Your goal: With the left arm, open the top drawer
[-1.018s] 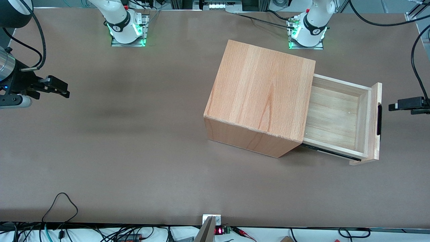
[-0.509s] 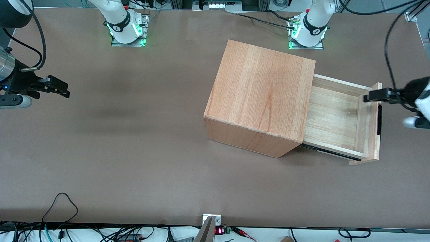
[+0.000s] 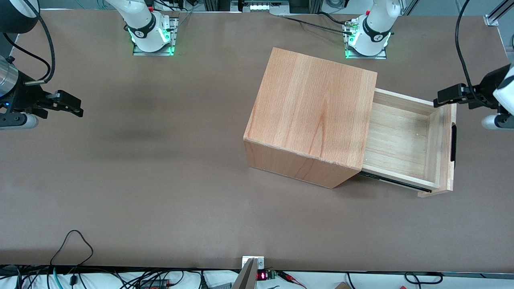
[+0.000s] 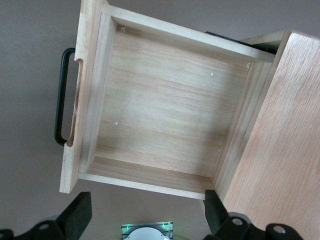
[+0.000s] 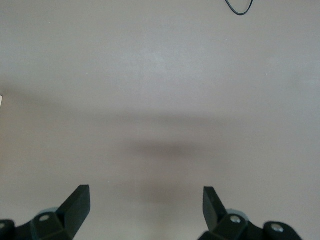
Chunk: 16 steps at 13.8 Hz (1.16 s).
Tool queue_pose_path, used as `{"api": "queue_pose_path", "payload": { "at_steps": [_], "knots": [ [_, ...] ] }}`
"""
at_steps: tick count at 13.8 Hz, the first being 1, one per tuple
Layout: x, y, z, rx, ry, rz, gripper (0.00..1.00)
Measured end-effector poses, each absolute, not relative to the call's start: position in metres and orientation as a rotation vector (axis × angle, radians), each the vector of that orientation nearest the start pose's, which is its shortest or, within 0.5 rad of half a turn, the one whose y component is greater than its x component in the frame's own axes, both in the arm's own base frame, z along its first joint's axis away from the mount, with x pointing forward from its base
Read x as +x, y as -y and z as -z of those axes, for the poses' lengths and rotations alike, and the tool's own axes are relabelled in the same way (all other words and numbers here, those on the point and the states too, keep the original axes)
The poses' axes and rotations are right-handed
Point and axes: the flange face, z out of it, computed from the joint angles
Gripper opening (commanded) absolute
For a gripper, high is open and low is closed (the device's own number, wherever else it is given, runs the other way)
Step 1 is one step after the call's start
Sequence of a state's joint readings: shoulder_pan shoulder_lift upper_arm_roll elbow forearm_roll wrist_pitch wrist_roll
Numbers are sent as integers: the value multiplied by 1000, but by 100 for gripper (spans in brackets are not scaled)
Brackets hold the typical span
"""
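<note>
On the brown worktop (image 3: 160,180), the top drawer (image 3: 401,138) stands pulled well out of its cabinet (image 3: 313,116); the tool (image 3: 447,96) hovers above it, spread and empty, so the task looks done.

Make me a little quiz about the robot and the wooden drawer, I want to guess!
1. True or false: the top drawer is pulled out of the cabinet.
2. What is inside the drawer? A) a ball B) nothing C) a cup
3. Fill in: the gripper of the left arm has its fingers ____ and holds nothing.

Key: 1 true. 2 B: only bare planks show. 3 open: it hangs above the drawer's front panel, at the corner farther from the front camera, off the black handle.
</note>
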<state>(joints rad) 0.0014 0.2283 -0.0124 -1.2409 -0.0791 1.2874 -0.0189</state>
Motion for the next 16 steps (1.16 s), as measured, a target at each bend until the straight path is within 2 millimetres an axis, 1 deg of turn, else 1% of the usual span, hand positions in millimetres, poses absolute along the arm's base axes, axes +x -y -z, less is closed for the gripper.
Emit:
{"api": "queue_pose_path", "payload": {
  "at_steps": [2,5,9,16],
  "knots": [
    [585,18,-615,-3208,-12,-263,100],
    [576,19,-604,-3199,-5,-266,100],
    [571,27,-605,-3177,-15,-267,100],
    [571,26,-604,-3176,-14,-272,100]
  ]
}}
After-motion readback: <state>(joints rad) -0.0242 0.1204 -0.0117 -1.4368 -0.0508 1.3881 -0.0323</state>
